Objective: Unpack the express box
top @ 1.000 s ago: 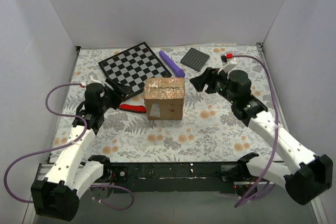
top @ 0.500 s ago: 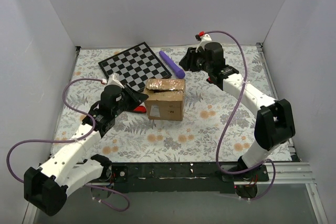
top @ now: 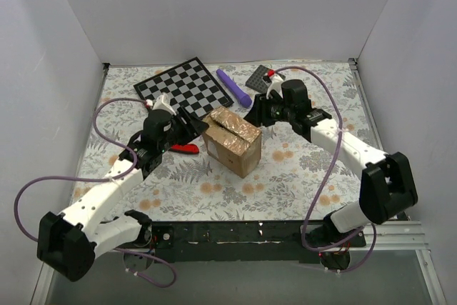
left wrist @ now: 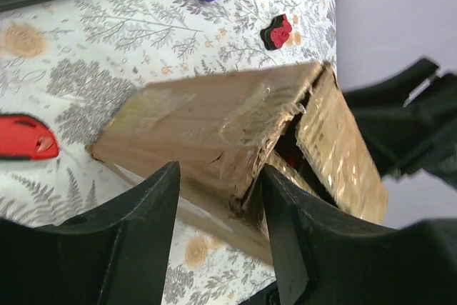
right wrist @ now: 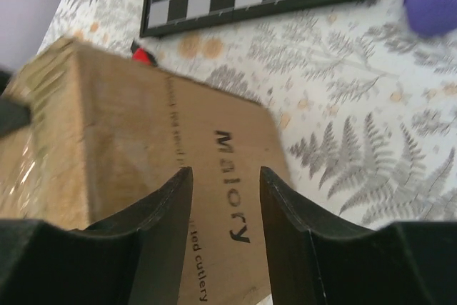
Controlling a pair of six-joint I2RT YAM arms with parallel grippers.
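Top external view is showing one express box sitting in the middle of the desk, turned corner-on to the arms. Unpacking is looking barely begun. The taped seam is gaping along the top and the flaps are lifting slightly, but they are not folded back and no contents are lying outside. From the left wrist, something dark and red is showing in the gap.

The left fingers are standing apart, straddling the near flap's edge. The right fingers are also standing apart, against the printed side.

Sharing the desk are one chessboard, one purple stick, one dark grey plate, one red-handled cutter and one small red-and-black piece.
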